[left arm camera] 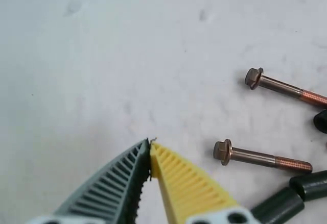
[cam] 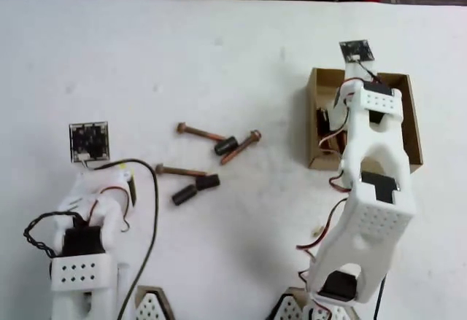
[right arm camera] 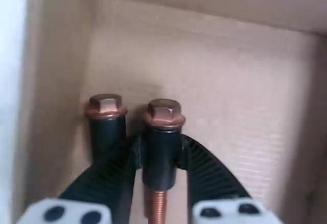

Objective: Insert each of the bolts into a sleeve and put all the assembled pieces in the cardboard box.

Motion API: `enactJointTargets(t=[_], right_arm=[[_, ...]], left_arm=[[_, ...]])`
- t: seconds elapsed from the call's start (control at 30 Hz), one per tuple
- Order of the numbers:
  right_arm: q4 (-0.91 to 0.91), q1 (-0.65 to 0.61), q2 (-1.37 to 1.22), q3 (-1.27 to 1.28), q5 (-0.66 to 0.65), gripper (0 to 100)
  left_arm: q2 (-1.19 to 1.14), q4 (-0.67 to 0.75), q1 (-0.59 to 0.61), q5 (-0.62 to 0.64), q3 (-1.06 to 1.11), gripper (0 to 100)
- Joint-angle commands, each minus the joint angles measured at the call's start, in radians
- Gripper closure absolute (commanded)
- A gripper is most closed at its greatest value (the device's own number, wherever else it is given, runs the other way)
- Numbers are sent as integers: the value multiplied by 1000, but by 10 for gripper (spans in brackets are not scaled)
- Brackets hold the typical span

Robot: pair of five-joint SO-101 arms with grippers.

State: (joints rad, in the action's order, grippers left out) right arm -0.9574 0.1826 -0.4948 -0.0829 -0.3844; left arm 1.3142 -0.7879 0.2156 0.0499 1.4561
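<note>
Right gripper [right arm camera: 161, 155] is down inside the cardboard box [right arm camera: 230, 81], jaws pinching an assembled piece [right arm camera: 163, 127] around its black sleeve, copper head up and thread poking out below. Just beside it, toward the box wall, a second assembled piece [right arm camera: 106, 119] lies flat, and that one looks delivered. Over to the left gripper [left arm camera: 150, 150]: fingers pressed together, holding nothing, parked low over the white worktop [cam: 219, 57]. Near its tip lies a loose bolt [left arm camera: 260, 157], another bolt [left arm camera: 283, 86] a little farther off, and two dark sleeves [left arm camera: 278, 208] close beside the yellow finger. From the high view I count three bolts and three sleeves lying between the arms, so by my reckoning two pieces are done or nearly done, with three pairs left to join and box. Whether the held piece touches the box floor I cannot tell. The right arm covers most of the box from above, and one sleeve sits at a bolt's end so closely that touching or partly threaded is hard to call.
</note>
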Motion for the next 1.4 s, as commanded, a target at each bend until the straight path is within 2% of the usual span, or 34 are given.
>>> enactJointTargets(t=[0.0,0.13,0.33,0.77,0.83,1.0,1.1,1.37], right_arm=[[-8,-18,21,-54,-11,883],[-8,-13,21,-54,-18,810],[-12,-13,94,-49,-12,807],[-294,-97,449,-48,-11,808],[-318,-124,489,-48,-11,827],[-320,-186,555,-48,-11,988],[-332,-223,587,-46,-11,954],[-483,-369,704,-46,-11,954]], left_arm=[[12,32,7,-11,9,976],[12,123,7,-11,57,976],[12,166,7,-11,83,976],[12,166,7,-11,83,976],[12,166,8,-11,83,976],[12,166,12,-11,83,976],[12,166,12,-11,83,976],[12,166,13,-11,83,976]])
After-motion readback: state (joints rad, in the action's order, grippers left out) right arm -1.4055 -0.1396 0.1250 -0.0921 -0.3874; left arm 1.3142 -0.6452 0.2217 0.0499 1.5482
